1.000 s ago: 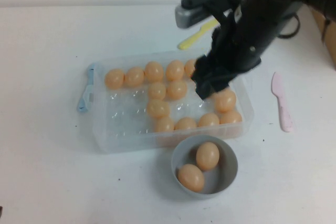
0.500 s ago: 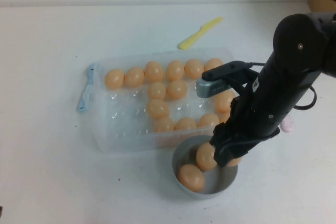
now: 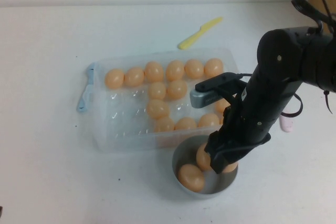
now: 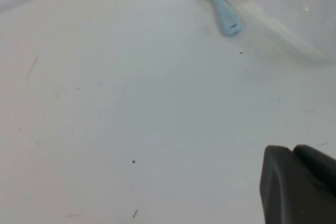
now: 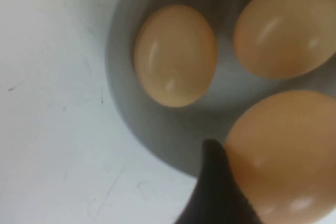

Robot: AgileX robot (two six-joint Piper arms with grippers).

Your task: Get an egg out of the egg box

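Now right gripper (image 3: pixel 224 157) w/ egg (image 5: pixel 286 156) over bowl (image 3: pixel 181 156), left gripper (image 4: pixel 299 184) parked

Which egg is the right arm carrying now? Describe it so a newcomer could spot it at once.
Find the grey bowl in front of the egg box; the right gripper hangs over it. The egg is the one pressed against its dark finger, unlike the two lying loose in the bowl. The left gripper sits apart.

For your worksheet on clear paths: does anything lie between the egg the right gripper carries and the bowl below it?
Nothing visible. The right gripper holds the egg directly over the bowl, beside two eggs there. The left gripper hangs away over bare table.
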